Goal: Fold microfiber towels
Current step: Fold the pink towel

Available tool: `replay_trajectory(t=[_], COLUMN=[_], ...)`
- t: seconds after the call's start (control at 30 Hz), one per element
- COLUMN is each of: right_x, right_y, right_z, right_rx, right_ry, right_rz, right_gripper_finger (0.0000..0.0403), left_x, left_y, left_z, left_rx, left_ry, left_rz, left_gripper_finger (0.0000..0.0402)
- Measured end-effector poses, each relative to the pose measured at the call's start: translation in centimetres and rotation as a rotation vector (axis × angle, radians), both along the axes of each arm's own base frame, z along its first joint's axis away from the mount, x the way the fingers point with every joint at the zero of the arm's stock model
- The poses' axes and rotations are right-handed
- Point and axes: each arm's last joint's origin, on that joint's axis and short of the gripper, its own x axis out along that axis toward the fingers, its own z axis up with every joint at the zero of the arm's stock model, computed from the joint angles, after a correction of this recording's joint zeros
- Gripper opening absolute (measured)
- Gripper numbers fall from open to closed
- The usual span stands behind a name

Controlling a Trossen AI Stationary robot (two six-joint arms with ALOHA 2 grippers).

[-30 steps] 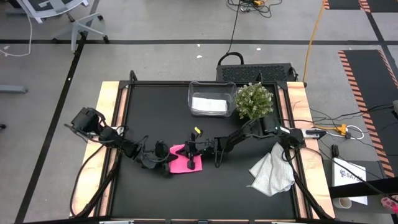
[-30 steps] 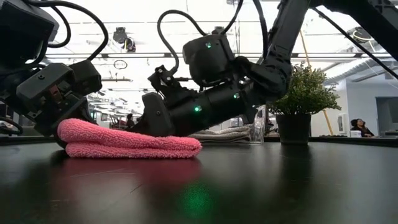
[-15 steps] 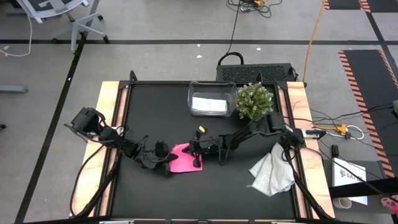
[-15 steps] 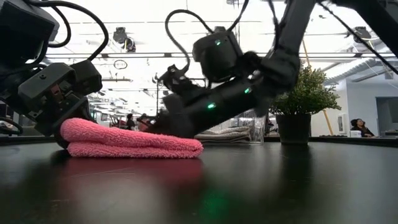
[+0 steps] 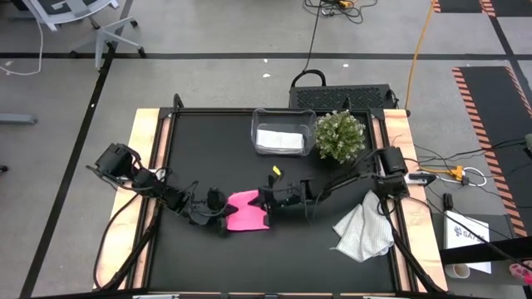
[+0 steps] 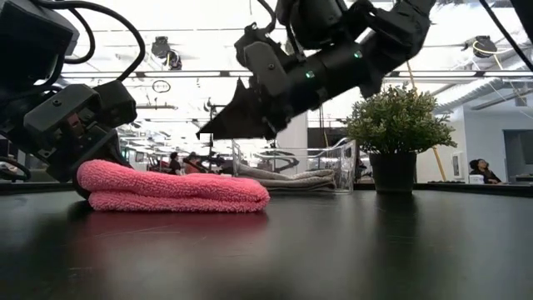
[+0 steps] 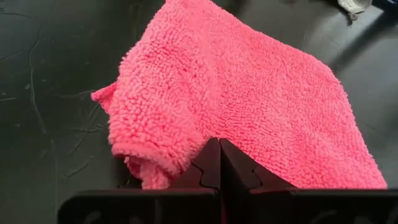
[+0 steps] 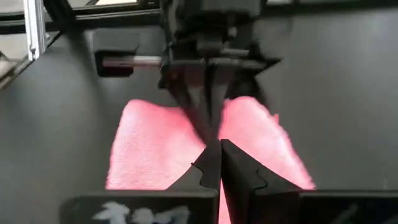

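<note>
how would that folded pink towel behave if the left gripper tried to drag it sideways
The pink towel would probably flop rather than move as one piece: it lies in soft, rounded layers. Its fluffy pile may grip the dark table, so the layers could bunch or unfold. It looks light, and the left gripper, shut at its edge, should shift it easily.

Grey tiled floor (image 5: 208, 33) surrounds the table; an office chair (image 5: 83, 21) stands nearby.

My left gripper (image 7: 219, 163) has its fingers pressed together on the near edge of the folded pink microfiber towel (image 7: 249, 99), lying on the black table (image 7: 50, 74).
</note>
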Motion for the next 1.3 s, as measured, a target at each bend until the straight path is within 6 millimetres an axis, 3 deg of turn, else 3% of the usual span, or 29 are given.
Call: replay_trajectory(t=[0.3,0.43,0.6,0.77,0.9,1.0,1.1,1.3], right_x=[0.1,-0.1,0.0,-0.1,-0.1,-0.1,-0.1,0.0], right_y=[5.0,5.4,5.4,5.2,5.2,5.2,5.1,4.6], right_z=[-4.3,-7.2,-9.5,-10.1,-10.0,-10.0,-10.0,-10.1], right_rx=[0.142,0.122,0.105,0.091,0.096,0.097,0.097,0.1], right_ry=[-0.066,-0.042,-0.036,-0.019,-0.012,-0.01,-0.009,-0.007], right_rz=[-0.062,-0.107,-0.125,-0.12,-0.107,-0.105,-0.105,-0.113], right_gripper_finger=[0.0,0.0,0.0,0.0,0.0,0.0,0.0,0.0], left_x=[0.0,0.0,0.0,0.0,0.2,-0.3,-0.4,-0.6], left_y=[0.0,0.0,0.0,0.1,0.0,0.4,0.4,-0.9], left_z=[0.0,0.0,0.0,1.7,5.7,7.8,9.8,9.3], left_rx=[0.002,0.004,0.016,0.006,0.017,0.105,0.052,-0.033], left_ry=[-0.001,-0.001,-0.005,-0.063,-0.2,-0.175,-0.211,-0.203], left_rz=[0.0,-0.001,0.006,-0.003,-0.02,-0.008,0.026,0.036], left_gripper_finger=[0.0,0.0,0.0,0.0,0.0,0.0,0.0,0.0])
